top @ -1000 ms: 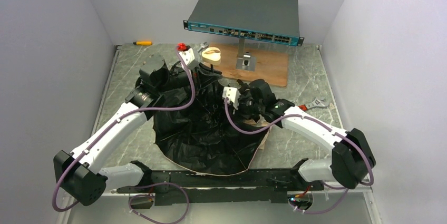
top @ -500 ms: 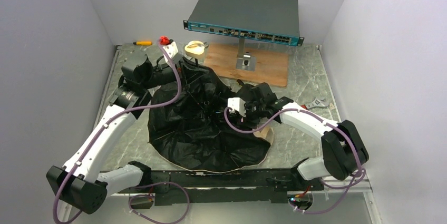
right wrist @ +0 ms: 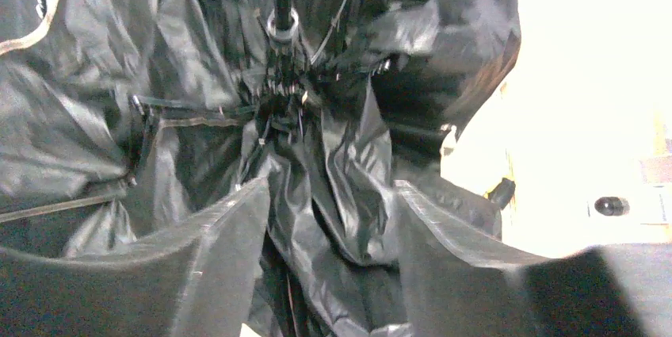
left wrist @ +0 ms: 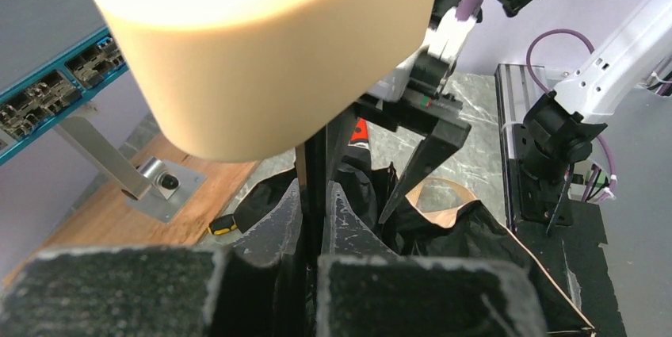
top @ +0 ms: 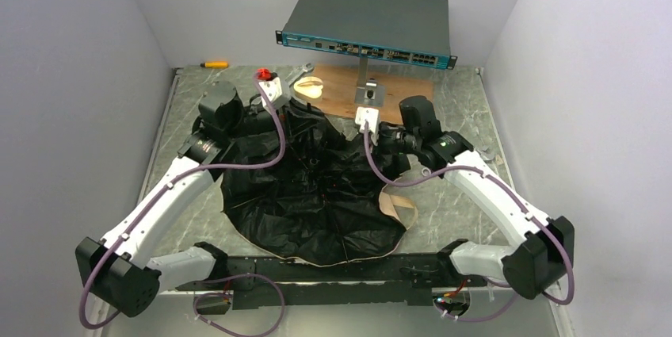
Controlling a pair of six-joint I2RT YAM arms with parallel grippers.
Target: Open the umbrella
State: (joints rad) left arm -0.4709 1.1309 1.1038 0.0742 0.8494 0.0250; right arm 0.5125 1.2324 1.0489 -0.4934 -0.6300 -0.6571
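The umbrella [top: 317, 202] sprawls part-open, black lining up, mid-tabletop [top: 467, 95]. At its 11 o'clock the left claw [left wrist: 313, 222] is clamped on the thin shaft [left wrist: 311, 178] (cream handle [left wrist: 261, 44] just above). At 2 o'clock the right claw [right wrist: 325, 194] gapes wide over the lining, gripping nothing.

Right gripper [right wrist: 329, 194] wider and farther back from centre of umbrella [top: 317, 210]; left gripper [left wrist: 313, 214] slightly rightward.
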